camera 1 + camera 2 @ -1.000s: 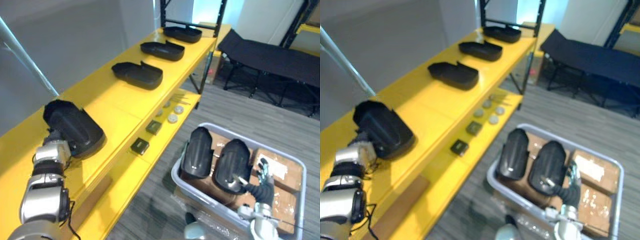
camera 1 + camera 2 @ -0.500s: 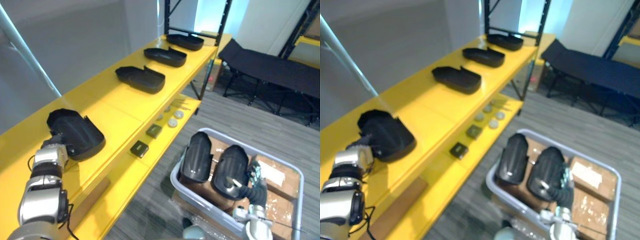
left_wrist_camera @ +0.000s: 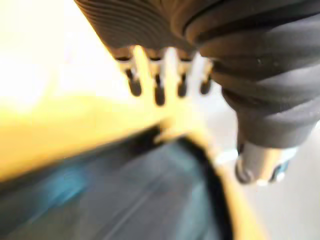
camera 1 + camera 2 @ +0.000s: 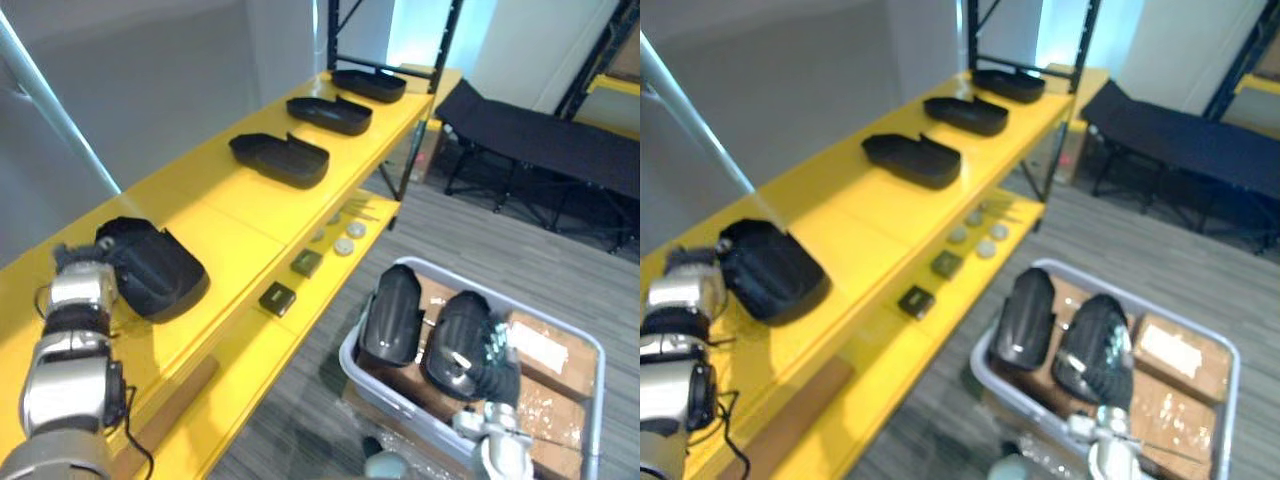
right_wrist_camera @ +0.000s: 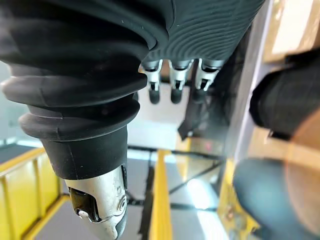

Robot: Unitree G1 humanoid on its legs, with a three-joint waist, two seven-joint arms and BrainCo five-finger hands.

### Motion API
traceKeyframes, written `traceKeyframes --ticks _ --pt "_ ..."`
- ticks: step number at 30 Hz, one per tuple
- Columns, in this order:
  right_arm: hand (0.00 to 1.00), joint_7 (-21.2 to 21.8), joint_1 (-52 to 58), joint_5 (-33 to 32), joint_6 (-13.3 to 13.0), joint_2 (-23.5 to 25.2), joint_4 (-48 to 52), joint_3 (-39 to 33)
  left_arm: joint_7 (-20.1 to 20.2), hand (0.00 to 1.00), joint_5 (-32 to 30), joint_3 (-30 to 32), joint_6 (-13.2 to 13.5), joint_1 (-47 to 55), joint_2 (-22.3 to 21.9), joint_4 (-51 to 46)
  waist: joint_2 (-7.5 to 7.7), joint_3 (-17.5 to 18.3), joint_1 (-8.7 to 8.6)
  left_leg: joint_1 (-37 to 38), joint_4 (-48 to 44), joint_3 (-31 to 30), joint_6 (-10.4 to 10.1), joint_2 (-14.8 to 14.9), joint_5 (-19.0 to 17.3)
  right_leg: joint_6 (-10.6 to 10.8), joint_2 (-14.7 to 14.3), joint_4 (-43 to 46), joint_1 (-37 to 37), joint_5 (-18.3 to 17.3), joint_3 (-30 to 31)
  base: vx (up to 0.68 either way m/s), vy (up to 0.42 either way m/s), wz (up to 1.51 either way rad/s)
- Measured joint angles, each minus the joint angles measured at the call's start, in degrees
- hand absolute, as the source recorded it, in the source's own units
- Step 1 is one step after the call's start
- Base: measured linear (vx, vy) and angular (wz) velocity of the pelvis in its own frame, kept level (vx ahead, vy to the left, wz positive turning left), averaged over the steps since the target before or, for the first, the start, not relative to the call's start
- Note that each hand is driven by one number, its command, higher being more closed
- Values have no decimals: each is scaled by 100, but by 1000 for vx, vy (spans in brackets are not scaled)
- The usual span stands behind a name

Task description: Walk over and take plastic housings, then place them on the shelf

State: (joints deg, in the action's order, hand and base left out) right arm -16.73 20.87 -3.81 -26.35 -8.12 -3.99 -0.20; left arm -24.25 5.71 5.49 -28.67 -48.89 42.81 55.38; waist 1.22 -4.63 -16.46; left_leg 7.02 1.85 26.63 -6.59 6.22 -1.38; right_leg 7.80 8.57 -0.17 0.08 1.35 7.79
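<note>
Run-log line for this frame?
left hand: open, beside nearest housing on yellow shelf | right hand: open, at right housing in grey bin

A grey wall [image 4: 150, 70] is seen on the left; a black folding cot [image 4: 540, 125] is set on the grey carpeted floor [image 4: 470, 235].

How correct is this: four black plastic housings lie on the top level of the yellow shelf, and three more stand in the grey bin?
Wrong in one point: the grey bin holds two plastic housings, not three, as the left eye view shows. Four black plastic housings do lie on the top level of the yellow shelf.
</note>
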Motion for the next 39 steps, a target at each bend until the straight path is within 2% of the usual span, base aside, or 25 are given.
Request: traceKeyframes --ticks 2,4,8,10,13,14,15,17,18,19,20,22,23,25,26,28,30,31,33,34,35,38,39 --pt "0 -94 -47 -12 -33 -48 -2 91 -64 0 -300 -174 38 -364 209 -14 -3 2 -1 -4 15 -43 3 -5 18 -4 3 7 11 -2 -24 -24 -34 11" --pt "0 -93 -87 -122 -114 -85 -91 101 -171 0 -881 -298 89 -678 333 -87 -51 61 -2 -11 100 -120 8 -17 75 -18 11 23 21 -13 -143 -28 -39 18" --pt "0 -38 -105 -487 -124 -215 -192 226 -255 0 -1770 -490 266 -696 460 -349 -156 184 10 2 176 -235 16 -31 128 -33 21 18 82 -27 -269 -15 -31 16" --pt "0 35 -147 -693 -130 -259 -303 330 -436 0 -2019 -726 422 -696 552 -541 -158 229 68 5 179 -280 14 -23 153 -53 21 18 114 -42 -311 -40 -32 12" --pt "0 62 -171 -899 -136 -285 -333 385 -674 0 -2023 -865 521 -696 664 -735 -177 244 141 16 272 -329 17 -38 232 -54 22 19 116 -44 -357 -53 -35 11" --pt "0 46 -177 -901 -154 -288 -332 388 -970 0 -1954 -886 707 -695 665 -824 -174 246 146 1 272 -430 19 -38 259 -60 32 19 168 -50 -466 -45 -33 24" --pt "0 37 -187 -899 -165 -288 -332 399 -1079 0 -1925 -890 772 -693 668 -862 -167 251 168 5 272 -448 17 -34 266 -62 29 19 182 -51 -481 -49 -38 24" --pt "0 -20 -277 -887 -252 -291 -290 476 -1508 0 -1428 -823 1145 -531 728 -1232 -150 279 234 -3 273 -492 14 -21 292 -63 23 20 198 -52 -530 -37 -29 9" --pt "0 -85 -351 -880 -253 -291 -243 501 -1673 0 -1210 -700 1349 -293 749 -1553 -153 286 247 -9 274 -520 16 -21 301 -65 25 20 207 -54 -560 -34 -28 10" --pt "0 -114 -430 -881 -253 -291 -117 506 -1861 0 -959 -418 1719 168 711 -2130 -161 296 289 -16 276 -538 17 -20 309 -64 27 20 210 -55 -585 -24 -20 7" --pt "0 -105 -460 -882 -254 -292 -27 490 -1981 0 -861 -241 1905 449 663 -2495 -163 304 324 -20 276 -540 14 -17 311 -64 26 17 209 -55 -591 -23 -24 7" --pt "0 -77 -480 -879 -252 -293 491 324 -2442 0 -892 642 2326 1676 102 -3979 -181 361 497 -34 278 -561 22 -11 325 -57 11 14 210 -50 -622 -5 -25 5" --pt "0 -79 -491 -878 -251 -293 616 263 -2579 0 -905 840 2397 1977 -78 -4296 -181 372 545 -34 278 -572 18 -7 329 -57 7 14 217 -51 -633 3 -20 5" --pt "0 -75 -501 -882 -244 -290 972 -42 -2948 0 -1043 1526 2519 3083 -899 -5317 -147 427 691 -34 279 -692 13 5 348 -57 2 -25 312 -50 -756 -3 -22 23" --pt "0 -76 -487 -886 -238 -280 1036 -130 -3005 0 -1113 1658 2535 3374 -1150 -5600 -126 440 701 -37 281 -761 16 4 357 -58 6 -44 355 -52 -820 -15 -27 42" --pt "0 -83 -444 -888 -143 -228 1275 -433 -3230 0 -1164 1921 2668 4587 -2182 -6690 -43 505 883 -37 281 -883 6 12 370 -66 5 -56 427 -85 -950 -20 -19 29" --pt "0 -83 -416 -889 -65 -197 1393 -555 -3412 0 -1354 1953 2730 5341 -2826 -7109 -32 516 1048 -53 292 -985 8 8 391 -72 14 -58 485 -103 -1061 -22 -9 24" --pt "0 -89 -401 -890 -51 -166 1407 -588 -3466 0 -1354 1971 2737 5549 -3003 -7194 -10 531 1083 -77 310 -1070 10 -3 407 -67 24 -56 518 -124 -1139 -45 -13 48" --pt "0 -89 -350 -893 20 -20 1444 -657 -3845 0 -1346 2125 2988 6166 -3526 -7355 39 560 1232 -111 316 -1214 -1 -8 426 -84 38 -26 550 -255 -1304 -62 -10 38" --pt "0 -90 -338 -893 21 0 1444 -665 -3979 0 -1346 2164 3027 6294 -3611 -7355 35 558 1273 -110 316 -1223 -2 -8 425 -78 40 -30 570 -261 -1331 -60 -7 33" --pt "0 -92 -314 -898 23 42 1441 -688 -4392 0 -1347 2319 3254 6574 -3797 -7353 27 556 1294 -145 317 -1375 -5 -23 421 -68 56 -34 624 -277 -1464 -40 -5 31" --pt "0 -96 -314 -901 21 55 1419 -731 -4921 0 -1341 2644 3478 6810 -3939 -7302 8 553 1408 -227 317 -1507 -22 -20 464 -67 50 -36 625 -278 -1588 -27 -7 28" --pt "0 -109 -332 -897 17 54 1354 -741 -5090 0 -1281 2820 3627 6880 -3963 -7147 5 552 1476 -244 317 -1521 -19 -11 483 -68 42 -38 633 -277 -1627 -9 -12 20"
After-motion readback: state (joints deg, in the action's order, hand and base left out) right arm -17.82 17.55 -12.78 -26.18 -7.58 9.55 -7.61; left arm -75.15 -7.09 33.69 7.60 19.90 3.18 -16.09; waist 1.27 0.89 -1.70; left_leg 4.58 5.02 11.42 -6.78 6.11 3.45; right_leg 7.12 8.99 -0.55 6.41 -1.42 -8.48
